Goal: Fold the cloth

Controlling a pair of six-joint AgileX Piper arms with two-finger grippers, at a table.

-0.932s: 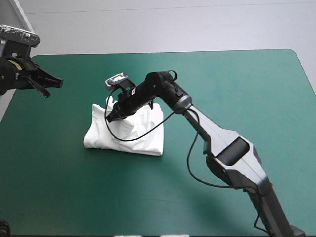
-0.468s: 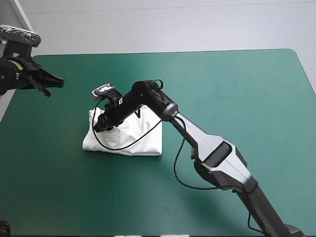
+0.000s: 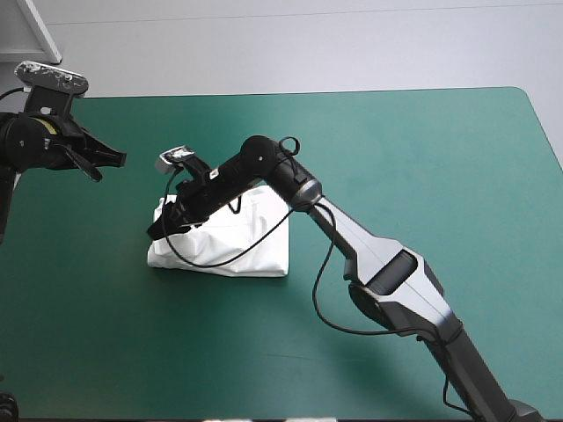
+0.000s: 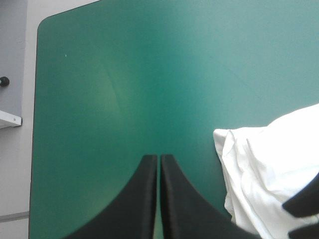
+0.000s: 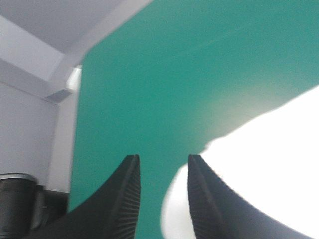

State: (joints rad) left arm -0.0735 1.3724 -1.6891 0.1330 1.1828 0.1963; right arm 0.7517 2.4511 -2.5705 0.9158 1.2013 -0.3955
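No text, label, brand, number or sign can be read in any of the views (not even a tag or a printed mark): the T-shirt (image 3: pixel 242 246) shows only plain white cloth, and the table (image 3: pixel 422 158) only its unmarked teal-green cover.

I see a table (image 3: pixel 457 176) under a smooth teal-green cover (image 3: pixel 422 132), corners rounded — evenly lit. Beyond its far edge, pale grey floor (image 3: pixel 308 53); a white panel (image 3: pixel 25 33) off the far-left corner.
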